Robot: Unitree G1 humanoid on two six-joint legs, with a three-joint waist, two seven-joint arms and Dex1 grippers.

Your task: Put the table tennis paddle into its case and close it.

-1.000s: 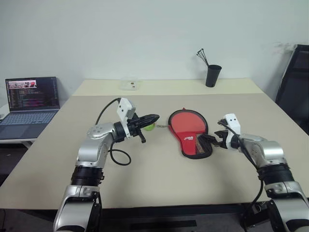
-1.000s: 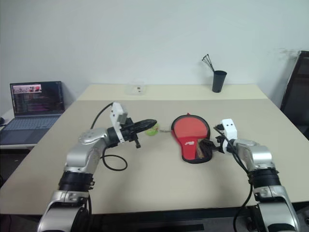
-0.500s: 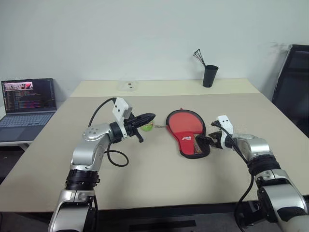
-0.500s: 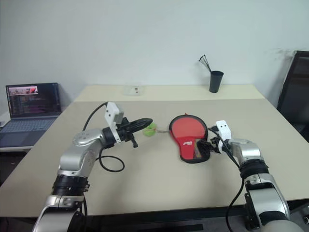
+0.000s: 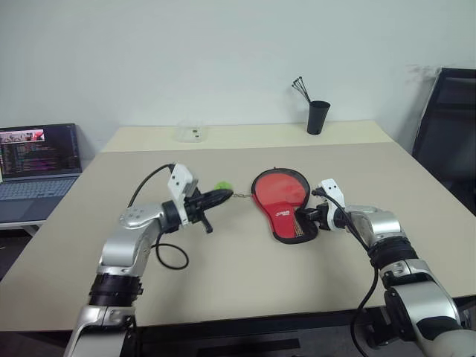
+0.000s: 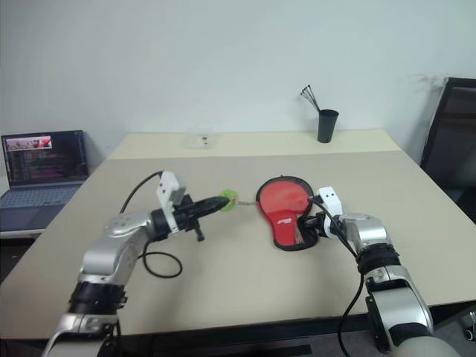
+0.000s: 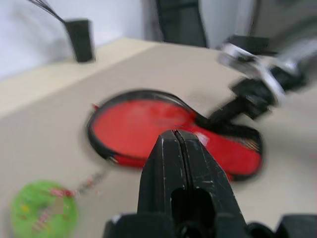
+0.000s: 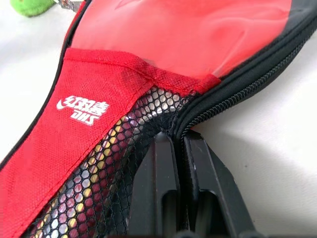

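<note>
The case (image 5: 281, 197) lies flat in the middle of the table, red side up, with a white logo (image 8: 81, 110), a black mesh pocket and a black zip rim. The paddle is hidden from me. My right gripper (image 5: 301, 218) sits at the narrow handle end, shut on the case's zip edge beside the mesh (image 8: 177, 136). A green round tag (image 5: 221, 187) on a short chain lies left of the case. My left gripper (image 5: 227, 195) is shut and empty, level, its tip just beside that tag and pointing towards the case (image 7: 174, 134).
A black cup (image 5: 317, 117) with sticks and a small clear box (image 5: 190, 132) stand at the table's far side. An open laptop (image 5: 33, 160) is off to the left, a black chair (image 5: 446, 119) to the right. A black cable (image 5: 167, 253) loops under my left arm.
My right gripper has gone from open to shut at the case's handle end and edged left. My left arm has sunk and drawn back a little. The camera has swung right.
</note>
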